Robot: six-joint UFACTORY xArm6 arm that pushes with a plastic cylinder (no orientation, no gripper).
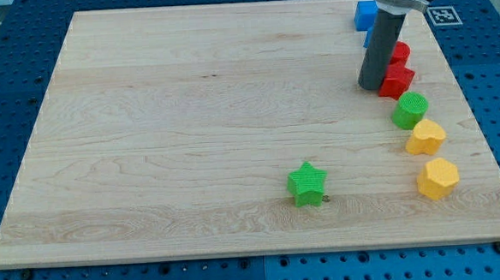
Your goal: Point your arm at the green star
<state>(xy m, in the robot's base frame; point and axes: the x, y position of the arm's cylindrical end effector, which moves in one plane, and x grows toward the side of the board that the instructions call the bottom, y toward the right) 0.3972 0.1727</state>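
The green star [307, 184] lies on the wooden board [189, 117] at the lower middle right. My tip [371, 87] is at the lower end of the dark rod, near the board's upper right. It stands just left of a red block [396, 82] and far above and to the right of the green star.
Along the right side run a blue block [365, 15], a second red block [400, 52], a green cylinder [410, 110], a yellow heart [426, 137] and a yellow hexagon [438, 178]. A blue pegboard surrounds the board.
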